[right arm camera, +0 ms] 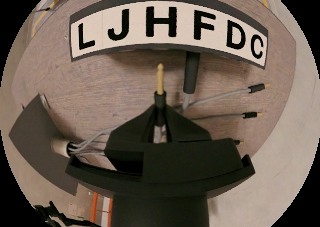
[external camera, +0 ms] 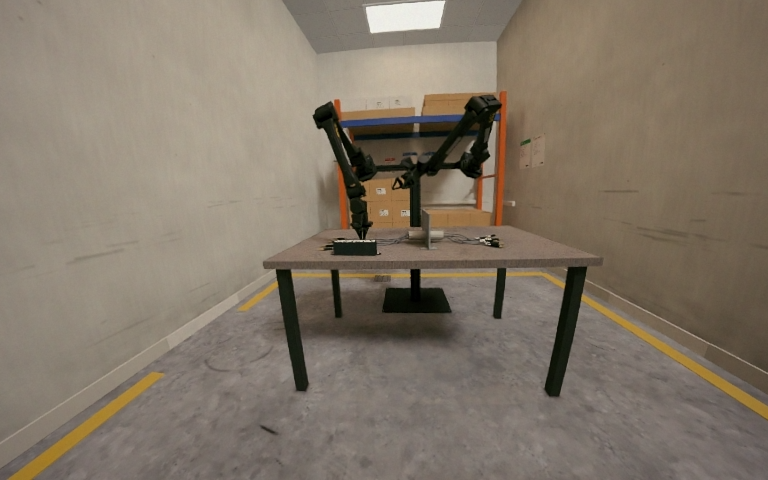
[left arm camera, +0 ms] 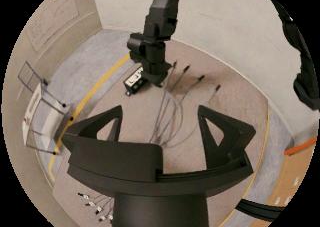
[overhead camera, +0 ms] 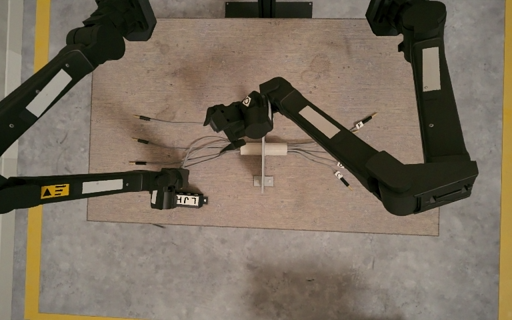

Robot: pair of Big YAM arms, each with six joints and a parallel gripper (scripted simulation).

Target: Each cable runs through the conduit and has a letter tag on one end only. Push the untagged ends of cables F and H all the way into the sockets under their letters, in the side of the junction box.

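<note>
Right gripper (external camera: 362, 234) (left arm camera: 160, 83) (right arm camera: 159, 112), closed on a black-sleeved plug (right arm camera: 160, 99), its brass tip pointing toward the junction box (overhead camera: 189, 200) (external camera: 355, 248) (left arm camera: 134, 82) (right arm camera: 137, 24), near the front-left corner of the desk (overhead camera: 171, 59) (external camera: 433, 262) (left arm camera: 240, 97) (right arm camera: 120, 82) as the exterior view shows it. A second plug (right arm camera: 191, 73) meets the box's side beneath F. Left gripper (overhead camera: 216, 136) (external camera: 401, 183) (left arm camera: 160, 109), spread wide with nothing between its fingers, hangs above the desk, inward from its edges
</note>
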